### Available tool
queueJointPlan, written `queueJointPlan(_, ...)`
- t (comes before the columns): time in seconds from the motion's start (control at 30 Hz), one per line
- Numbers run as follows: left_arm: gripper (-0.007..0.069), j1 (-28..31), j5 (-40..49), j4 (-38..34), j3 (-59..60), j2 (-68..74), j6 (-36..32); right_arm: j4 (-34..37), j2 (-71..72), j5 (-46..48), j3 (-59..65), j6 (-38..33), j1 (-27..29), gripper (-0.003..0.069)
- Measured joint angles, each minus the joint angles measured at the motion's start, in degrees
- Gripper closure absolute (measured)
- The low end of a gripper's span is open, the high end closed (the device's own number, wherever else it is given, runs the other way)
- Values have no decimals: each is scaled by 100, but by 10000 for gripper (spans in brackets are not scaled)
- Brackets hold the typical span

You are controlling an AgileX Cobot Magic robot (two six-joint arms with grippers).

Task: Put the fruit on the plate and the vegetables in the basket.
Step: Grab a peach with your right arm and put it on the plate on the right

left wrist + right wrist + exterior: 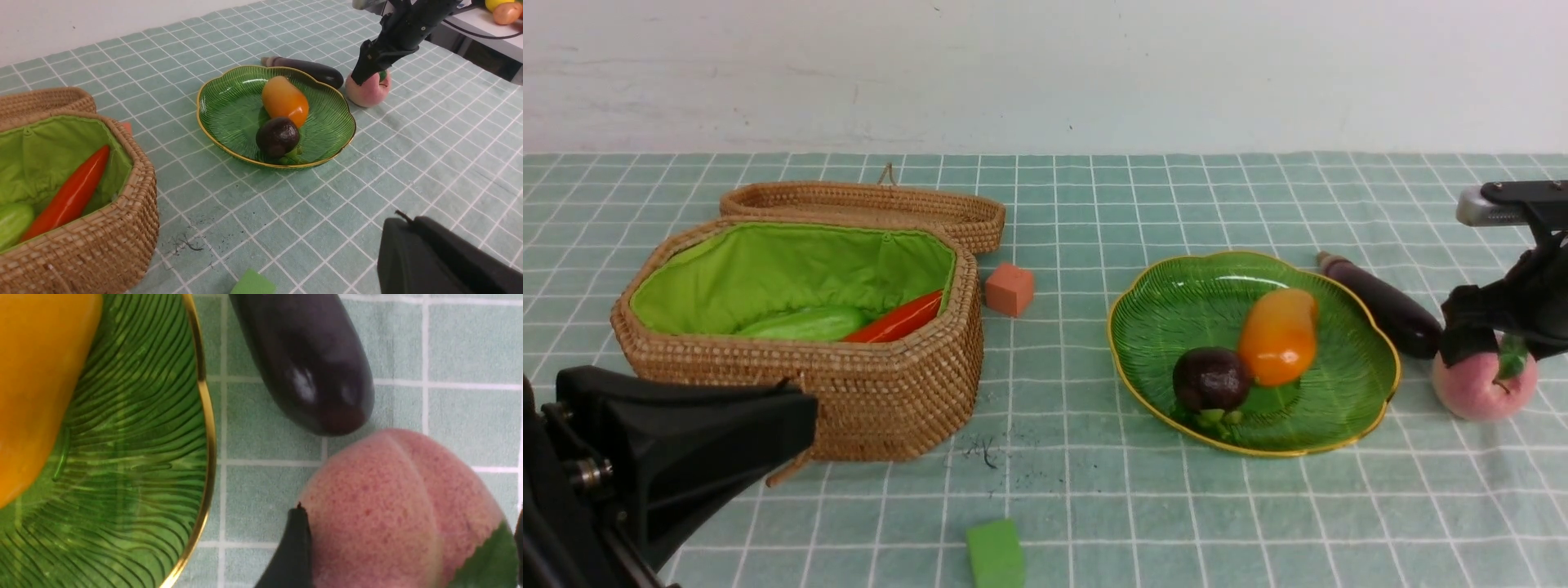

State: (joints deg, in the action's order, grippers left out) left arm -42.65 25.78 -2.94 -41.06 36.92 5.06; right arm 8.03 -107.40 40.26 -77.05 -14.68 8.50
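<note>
While scanning from the left, find the left gripper point(784, 420) raised high, pressed shut, holding nothing. Just ahead of it, note the large octagonal tan wicker basket point(882, 392) with green cloth lining, already holding the stubby light-green cucumber point(805, 324) and the long red pepper point(898, 320). Further toward the right gripper point(1494, 347), pass a small orange cube point(1009, 288), then the wide translucent green leaf-ribbed plate point(1168, 310) carrying the oblong orange-yellow mango point(1279, 336) and the round dark-purple mangosteen point(1210, 378). Left of that gripper, see the slim dark-purple eggplant point(1380, 306). Directly beneath its spread, unclosed fingers, see the fuzzy pink peach point(1478, 392), on the cloth, off the plate.

Judged step: grasping the peach. Next: close gently on its round body, lift clear of the eggplant just beside, carry left over the gold rim.

Underneath, a teal grid-checked tablecloth point(1094, 490); beyond, a plain white wall point(1045, 65).
</note>
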Motion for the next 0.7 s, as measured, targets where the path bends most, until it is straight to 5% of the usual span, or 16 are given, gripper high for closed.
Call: queueJointPlan(0.7, 631, 0, 0, 0, 0, 0, 0, -97, 277, 651, 65, -19, -49, 42)
